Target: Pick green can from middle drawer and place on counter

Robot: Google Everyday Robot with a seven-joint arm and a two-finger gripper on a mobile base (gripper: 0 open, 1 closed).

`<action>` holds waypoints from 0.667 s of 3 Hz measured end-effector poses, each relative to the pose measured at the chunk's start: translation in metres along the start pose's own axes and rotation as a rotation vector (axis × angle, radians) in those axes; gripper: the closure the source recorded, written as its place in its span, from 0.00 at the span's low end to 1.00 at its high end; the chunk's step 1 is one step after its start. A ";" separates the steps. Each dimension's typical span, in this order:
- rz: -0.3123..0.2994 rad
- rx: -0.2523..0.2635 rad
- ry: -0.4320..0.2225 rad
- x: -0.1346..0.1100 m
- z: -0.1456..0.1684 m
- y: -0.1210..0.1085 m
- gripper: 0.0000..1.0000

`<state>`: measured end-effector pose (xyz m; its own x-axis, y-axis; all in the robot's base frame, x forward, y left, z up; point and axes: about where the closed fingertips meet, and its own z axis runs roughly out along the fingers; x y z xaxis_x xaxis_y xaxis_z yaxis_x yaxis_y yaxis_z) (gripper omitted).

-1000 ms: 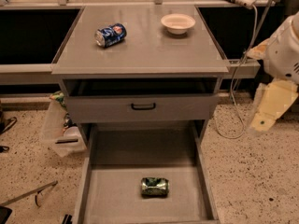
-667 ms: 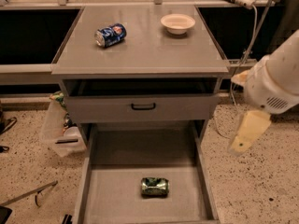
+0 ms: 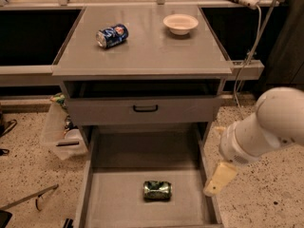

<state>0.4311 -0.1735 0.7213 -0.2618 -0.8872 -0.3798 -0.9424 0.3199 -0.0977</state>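
Observation:
The green can lies on its side on the floor of the open middle drawer, near the front centre. The counter is the grey cabinet top above it. My gripper hangs from the white arm at the right. It is above the drawer's right wall, to the right of the can and apart from it. It holds nothing that I can see.
A blue can lies on its side and a white bowl stands on the counter's far half. The top drawer with a black handle is slightly open. A clear plastic bin sits on the floor at left. Cables hang at right.
My arm has swung down and to the left, bringing the gripper from beside the counter to the right wall of the middle drawer. The cans have not moved.

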 end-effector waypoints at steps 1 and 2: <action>0.002 0.035 -0.017 -0.002 0.007 -0.008 0.00; 0.002 0.035 -0.017 -0.002 0.007 -0.008 0.00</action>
<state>0.4404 -0.1719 0.7165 -0.2598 -0.8809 -0.3956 -0.9338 0.3335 -0.1293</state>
